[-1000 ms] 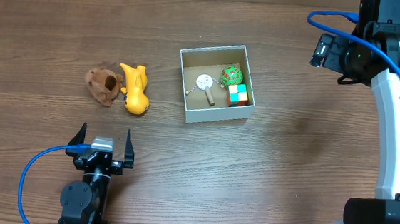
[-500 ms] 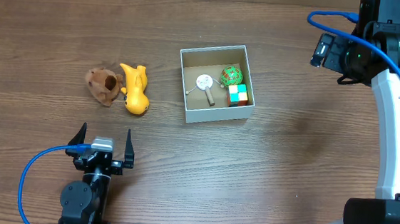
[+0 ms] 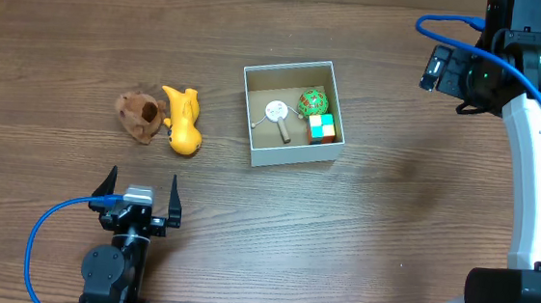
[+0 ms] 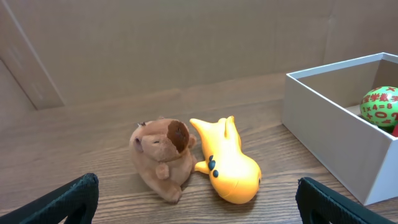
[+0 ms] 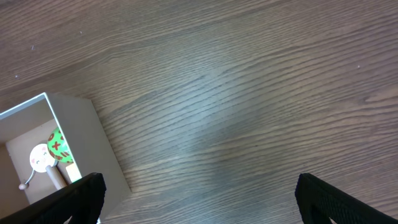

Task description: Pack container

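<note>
the container [image 3: 295, 153] sits near the middle, holding a ball [image 3: 313, 103], a cube [image 3: 322, 128] and a rattle [image 3: 277, 112]. well to its left a yellow toy [image 3: 183, 121] touches a brown plush [image 3: 139, 117]. the left gripper [image 3: 143, 176] hangs near those two, fingers wide apart (nothing between them); the right gripper [image 5: 199, 190], off past the container's right side, is spread too.

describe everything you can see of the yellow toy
The yellow toy is a smooth, glossy figure, plastic or rubber by its look, with a fat rounded end, a tapering forked tail and small dark dots on its side. It lies flat on the wooden table, touching the brown plush toy, left of the container and apart from it.
</note>
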